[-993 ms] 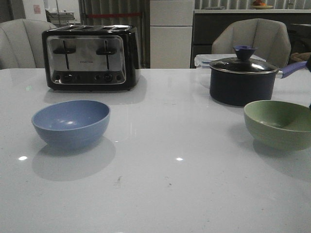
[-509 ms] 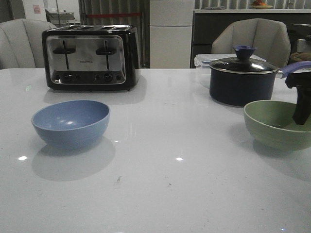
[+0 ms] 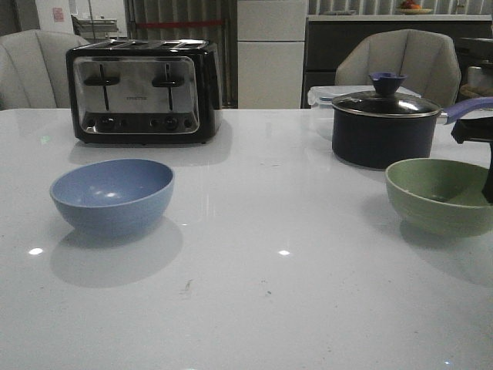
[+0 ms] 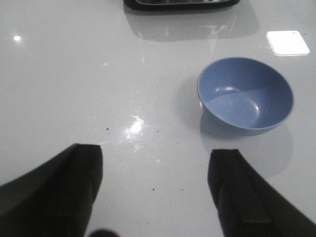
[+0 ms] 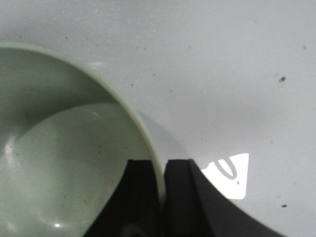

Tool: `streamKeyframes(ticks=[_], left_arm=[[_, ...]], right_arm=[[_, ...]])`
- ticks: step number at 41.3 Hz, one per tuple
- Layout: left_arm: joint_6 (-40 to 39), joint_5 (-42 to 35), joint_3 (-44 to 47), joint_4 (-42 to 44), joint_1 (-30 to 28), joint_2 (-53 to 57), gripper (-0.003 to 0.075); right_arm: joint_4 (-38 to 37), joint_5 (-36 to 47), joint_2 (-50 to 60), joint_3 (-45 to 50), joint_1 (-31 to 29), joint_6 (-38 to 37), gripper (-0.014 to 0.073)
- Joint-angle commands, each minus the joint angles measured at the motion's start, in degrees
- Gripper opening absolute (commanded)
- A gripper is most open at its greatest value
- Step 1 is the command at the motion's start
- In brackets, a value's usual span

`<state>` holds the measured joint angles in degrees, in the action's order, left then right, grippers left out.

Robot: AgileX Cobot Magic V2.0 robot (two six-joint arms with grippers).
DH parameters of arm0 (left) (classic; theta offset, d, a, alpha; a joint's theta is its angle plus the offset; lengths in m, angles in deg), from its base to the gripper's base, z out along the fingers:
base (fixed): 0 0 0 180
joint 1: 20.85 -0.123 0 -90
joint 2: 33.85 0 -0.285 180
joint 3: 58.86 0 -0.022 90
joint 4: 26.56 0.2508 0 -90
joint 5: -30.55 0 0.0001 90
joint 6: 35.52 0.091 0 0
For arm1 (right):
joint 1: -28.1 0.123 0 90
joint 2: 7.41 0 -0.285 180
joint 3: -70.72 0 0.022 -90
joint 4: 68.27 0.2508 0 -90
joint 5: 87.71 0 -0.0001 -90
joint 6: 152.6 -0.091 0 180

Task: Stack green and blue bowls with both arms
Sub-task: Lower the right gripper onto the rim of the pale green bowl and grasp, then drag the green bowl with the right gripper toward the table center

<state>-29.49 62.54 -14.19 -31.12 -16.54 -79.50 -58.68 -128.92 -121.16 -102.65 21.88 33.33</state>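
Note:
The blue bowl (image 3: 112, 194) sits upright on the white table at the left; it also shows in the left wrist view (image 4: 245, 94). My left gripper (image 4: 155, 185) is open and empty above bare table, apart from that bowl, and does not show in the front view. The green bowl (image 3: 440, 194) sits at the right. My right gripper (image 5: 162, 180) is shut on the green bowl's rim (image 5: 148, 136), one finger inside and one outside. In the front view only part of it (image 3: 487, 166) shows, at the right edge.
A black and chrome toaster (image 3: 143, 91) stands at the back left. A dark saucepan (image 3: 384, 127) with a blue-knobbed glass lid stands just behind the green bowl, its handle reaching right. Chairs stand beyond the table's far edge.
The right gripper came in from the right edge, dropped onto the green bowl's rim and closed on it. The bowl has moved very slightly left. The blue bowl has not moved.

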Motion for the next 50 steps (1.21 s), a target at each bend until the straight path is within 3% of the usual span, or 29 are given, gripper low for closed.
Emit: streamKeyframes(ticks=[1,13,20,29,44,50], left_arm=[[-0.44,-4.39,-1.63,-0.66,-0.08,-0.25,0.0505],[-0.44,-5.30,-1.63,-0.66,-0.08,-0.25,0.0505],[-0.44,-5.40,-1.63,-0.66,-0.08,-0.25,0.0491],[-0.44,-5.40,-1.63,-0.66,-0.08,-0.25,0.0456],[-0.44,-5.40,-1.63,-0.66,-0.08,-0.25,0.0454],[-0.44,-5.40,-1.63,-0.66,-0.08,-0.25,0.0454]], right_arm=[[-0.25,0.32,5.11,-1.74,0.82,1.94,0.0048],[0.17,0.06,11.78,-1.80,11.89,2.12,0.0048],[0.09,0.72,10.83,-2.01,22.03,2.13,0.0048],[0.09,3.64,7.62,-2.12,30.28,2.13,0.0048],[3.47,8.30,2.39,-2.24,32.58,2.13,0.0059],[3.73,8.49,1.70,-2.24,32.58,2.13,0.0194]])
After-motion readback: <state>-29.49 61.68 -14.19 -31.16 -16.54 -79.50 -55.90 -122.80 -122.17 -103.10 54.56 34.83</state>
